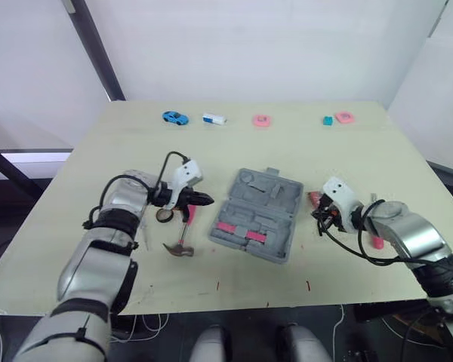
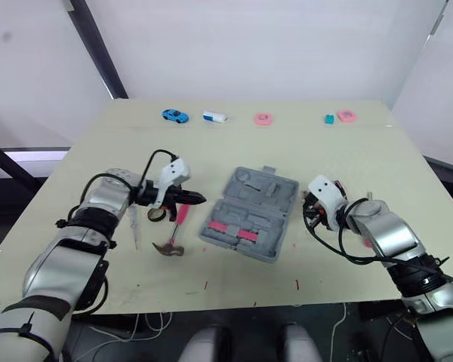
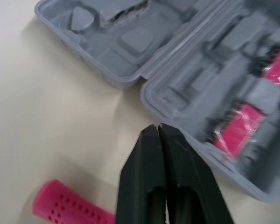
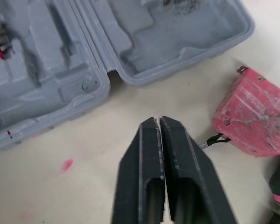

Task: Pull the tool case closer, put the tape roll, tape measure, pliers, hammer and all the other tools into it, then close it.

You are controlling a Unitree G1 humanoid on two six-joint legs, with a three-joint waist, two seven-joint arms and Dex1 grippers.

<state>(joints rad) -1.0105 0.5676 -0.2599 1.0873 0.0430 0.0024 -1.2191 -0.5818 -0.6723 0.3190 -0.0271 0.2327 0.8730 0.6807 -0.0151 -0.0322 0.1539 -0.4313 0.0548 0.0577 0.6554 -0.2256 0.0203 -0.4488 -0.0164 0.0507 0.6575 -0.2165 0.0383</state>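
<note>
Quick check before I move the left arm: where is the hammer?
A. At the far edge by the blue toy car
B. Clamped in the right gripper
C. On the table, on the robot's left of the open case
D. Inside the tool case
C: the hammer lies on the table to the left of the open tool case, close to the shut left gripper, which holds nothing.

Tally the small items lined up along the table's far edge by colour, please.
Blue: 1, toy car
White and blue: 1, block
Pink: 2, round piece, other piece
Teal: 1, cube
Total: 5
</note>
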